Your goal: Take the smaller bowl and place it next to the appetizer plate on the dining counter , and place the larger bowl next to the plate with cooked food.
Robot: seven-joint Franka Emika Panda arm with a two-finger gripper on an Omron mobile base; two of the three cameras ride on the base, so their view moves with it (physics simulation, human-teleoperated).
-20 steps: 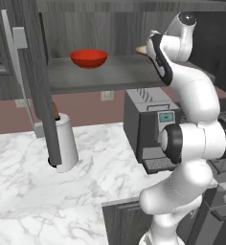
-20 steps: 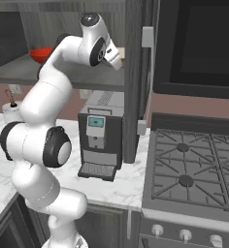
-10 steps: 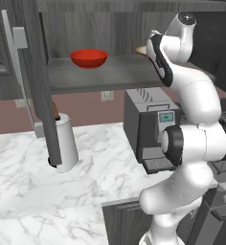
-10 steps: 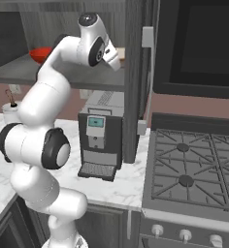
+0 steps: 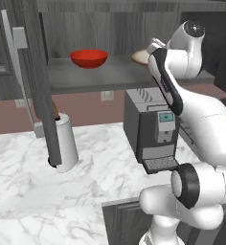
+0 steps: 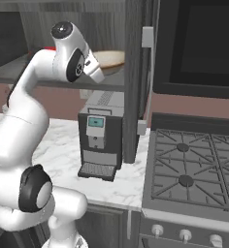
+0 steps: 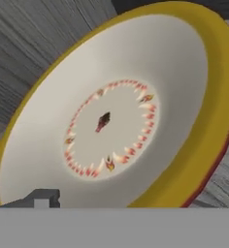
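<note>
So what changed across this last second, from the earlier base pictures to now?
The arm visibly moved. The white arm stays reached up to the grey shelf, its gripper at the wide cream bowl with the golden rim; it now holds the bowl by the edge. The glossy red bowl, black coffee machine and white paper towel roll stayed put.

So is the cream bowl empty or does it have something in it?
Empty. The hand view looks straight into the cream bowl and shows its bare inside, with just the reddish ring pattern on the base.
</note>
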